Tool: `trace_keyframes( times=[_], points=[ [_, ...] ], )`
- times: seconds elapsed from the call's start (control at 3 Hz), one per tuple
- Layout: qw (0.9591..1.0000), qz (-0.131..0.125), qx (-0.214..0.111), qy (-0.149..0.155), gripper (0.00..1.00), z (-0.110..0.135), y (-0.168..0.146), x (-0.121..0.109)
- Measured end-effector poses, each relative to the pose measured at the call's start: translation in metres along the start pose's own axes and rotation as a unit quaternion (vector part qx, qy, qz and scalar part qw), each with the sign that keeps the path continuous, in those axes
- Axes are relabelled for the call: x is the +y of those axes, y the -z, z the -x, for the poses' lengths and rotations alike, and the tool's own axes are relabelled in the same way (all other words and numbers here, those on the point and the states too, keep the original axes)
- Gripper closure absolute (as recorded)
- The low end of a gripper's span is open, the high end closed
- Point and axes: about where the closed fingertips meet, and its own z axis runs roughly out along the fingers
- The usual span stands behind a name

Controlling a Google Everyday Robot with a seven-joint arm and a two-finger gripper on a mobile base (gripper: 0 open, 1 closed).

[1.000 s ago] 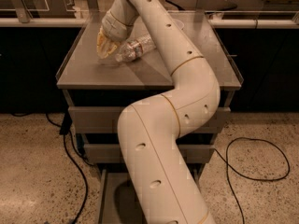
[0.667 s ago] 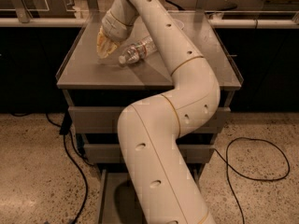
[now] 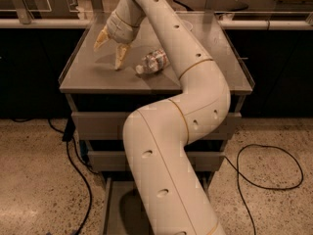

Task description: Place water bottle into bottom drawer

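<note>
Clear plastic, the water bottle (image 3: 152,61) lies on its side on the grey cabinet top (image 3: 85,77), just beside the gripper (image 3: 107,57), whose fingers are spread and hold nothing; a glancing touch could roll it off the edge; the bottom drawer (image 3: 115,204) stands open well below.

Tool (image 3: 111,49) spread over cabinet top (image 3: 93,77); water bottle (image 3: 152,61) just beside.
</note>
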Motion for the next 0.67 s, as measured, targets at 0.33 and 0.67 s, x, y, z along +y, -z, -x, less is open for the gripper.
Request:
trace_keyframes(
  times=[0.33, 0.67],
  points=[
    [1.0000, 0.000, 0.000, 0.000, 0.00, 0.0000, 0.0000, 0.0000],
    [1.0000, 0.000, 0.000, 0.000, 0.00, 0.0000, 0.0000, 0.0000]
  ],
)
